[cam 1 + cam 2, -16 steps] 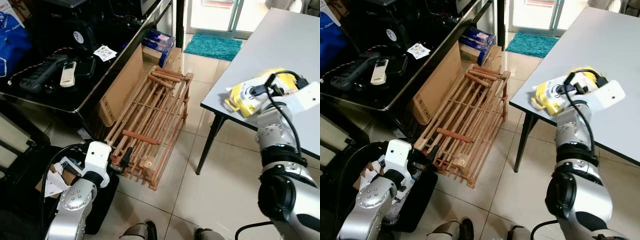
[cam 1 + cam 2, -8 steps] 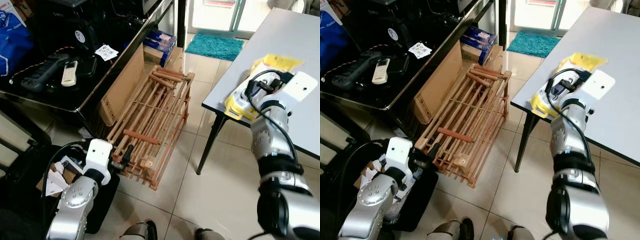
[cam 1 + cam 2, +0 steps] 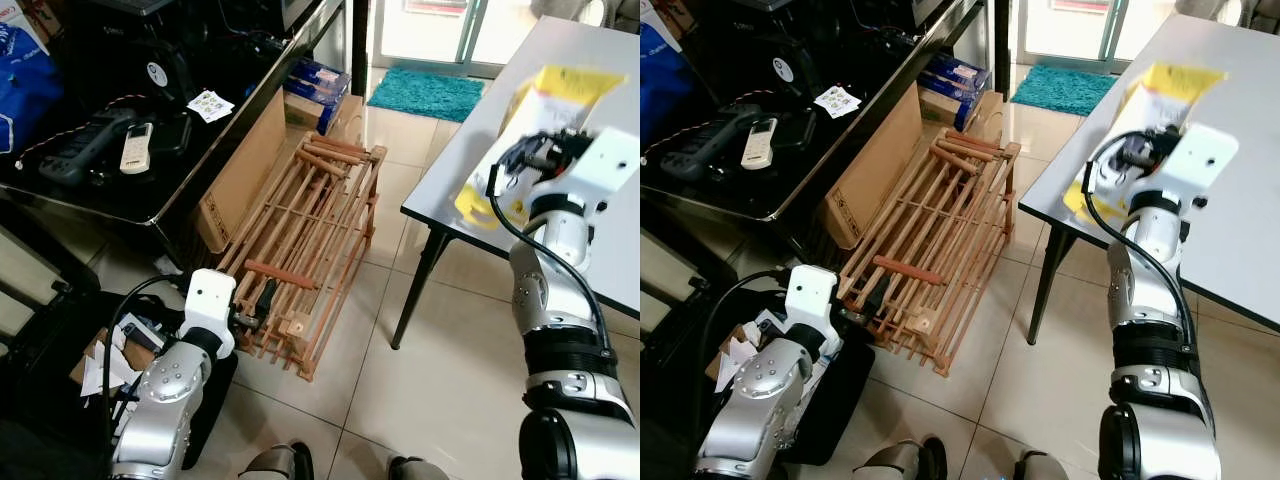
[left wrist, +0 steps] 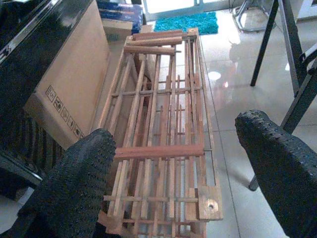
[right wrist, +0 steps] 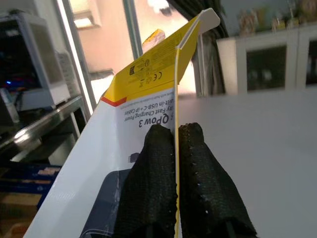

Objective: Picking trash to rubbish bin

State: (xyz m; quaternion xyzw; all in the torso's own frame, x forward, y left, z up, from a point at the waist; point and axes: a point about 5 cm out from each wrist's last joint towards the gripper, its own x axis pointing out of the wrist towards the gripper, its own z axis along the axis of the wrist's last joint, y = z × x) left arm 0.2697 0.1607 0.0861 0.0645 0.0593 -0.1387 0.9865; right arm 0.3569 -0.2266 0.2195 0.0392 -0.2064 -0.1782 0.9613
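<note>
Pinching yellow packet (image 5: 148,89) above grey table (image 3: 590,90), right gripper (image 5: 176,148); left gripper (image 4: 173,163) agape

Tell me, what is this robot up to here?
It is clearing trash. The right end effector is shut on a yellow and white package, held just above the grey table. The left end effector hangs open, low over a wooden rack on the floor. A black bag sits beside the robot's left arm.

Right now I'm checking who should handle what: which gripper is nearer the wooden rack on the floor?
Left. The left gripper hangs low, open, just short of the wooden rack's near end. The right gripper is up over the table, shut on the yellow package.
</note>
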